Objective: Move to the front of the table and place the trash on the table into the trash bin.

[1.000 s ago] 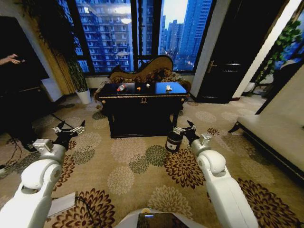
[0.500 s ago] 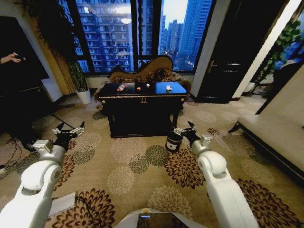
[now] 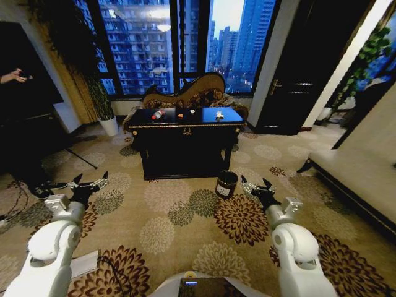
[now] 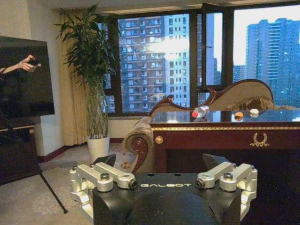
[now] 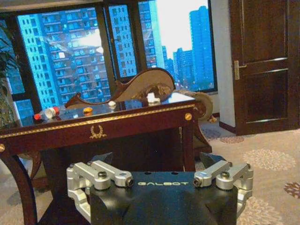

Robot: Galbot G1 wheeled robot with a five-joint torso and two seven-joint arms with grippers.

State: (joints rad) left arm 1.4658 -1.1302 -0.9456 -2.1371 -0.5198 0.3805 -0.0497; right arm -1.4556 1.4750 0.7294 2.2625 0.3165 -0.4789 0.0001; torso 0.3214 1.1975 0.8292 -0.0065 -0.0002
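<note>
Risk: trash bin (image 3: 226, 184) on carpet just before the counter (image 3: 186, 141), near its right front leg; liable to be knocked over in driving up.

Trash on the counter top: clear bottle (image 3: 158, 114), red cap, lying flat toward left end; orange scrap (image 3: 180, 114) mid; pale bits (image 3: 219, 114) right of middle.

Left pincer (image 3: 90, 184), right pincer (image 3: 258, 189): both spread wide, empty, well short of the counter.

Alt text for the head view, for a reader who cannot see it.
Black table stands ahead on patterned carpet, with a bottle and small scraps on top; the black trash bin sits on the floor by its right front corner. Left claw and right claw hang open, low, empty.
</note>
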